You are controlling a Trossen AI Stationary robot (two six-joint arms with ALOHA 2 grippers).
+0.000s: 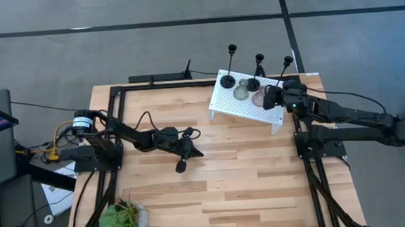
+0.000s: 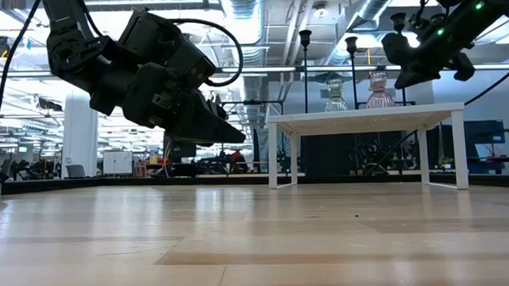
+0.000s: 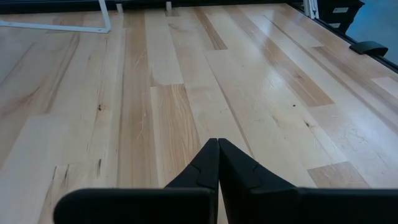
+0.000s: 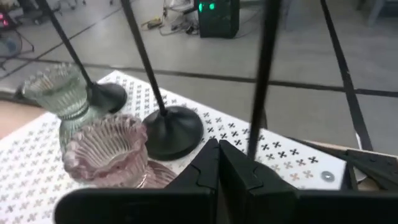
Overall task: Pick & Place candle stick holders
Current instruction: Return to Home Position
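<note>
Three tall thin black holders stand by their round bases on the white perforated stand [image 1: 224, 106] at the far right: one [image 1: 229, 64], a second [image 1: 255, 71] and a third [image 1: 285, 67]. A grey-green squat holder [image 1: 241, 92] and a pinkish one [image 1: 257, 98] stand beside them. My right gripper [image 1: 267, 101] is shut and hovers over the stand. In the right wrist view [image 4: 217, 147] the third holder's stem [image 4: 266, 68] rises just beyond the fingertips and its base is hidden. My left gripper [image 1: 182, 165] is shut and empty over the table's middle.
A small green potted plant [image 1: 123, 218] stands at the table's near left corner. Bare wooden table [image 1: 249, 188] spreads between the stand and the near edge. Black frame rails [image 1: 112, 126] run along the table's left and right sides.
</note>
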